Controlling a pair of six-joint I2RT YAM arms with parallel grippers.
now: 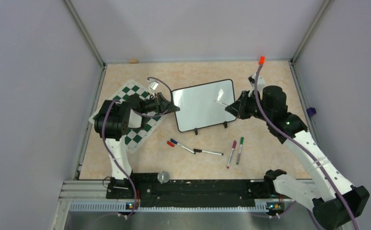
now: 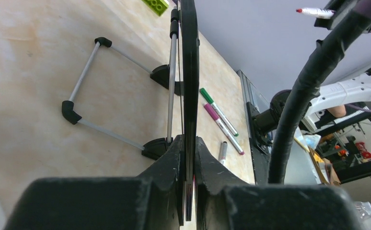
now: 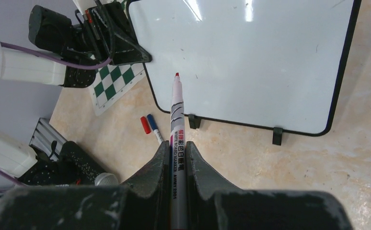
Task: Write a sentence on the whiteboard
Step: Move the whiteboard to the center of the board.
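The whiteboard (image 1: 203, 104) stands tilted on its two black feet mid-table, its face blank; no red lettering shows on it. My left gripper (image 1: 170, 106) is shut on the board's left edge, seen edge-on in the left wrist view (image 2: 189, 86). My right gripper (image 1: 235, 108) is shut on a red-tipped marker (image 3: 177, 120), uncapped, its tip pointing at the board (image 3: 250, 57) and held just off the right part of its face (image 1: 220, 102).
A green-and-white chess mat (image 1: 134, 115) lies under the left arm. A red cap (image 1: 170, 143), a blue marker (image 1: 179, 145), a black marker (image 1: 207, 152), a purple marker (image 1: 231, 153) and a green marker (image 1: 239, 150) lie in front of the board. A green brick (image 2: 156, 5) sits behind it.
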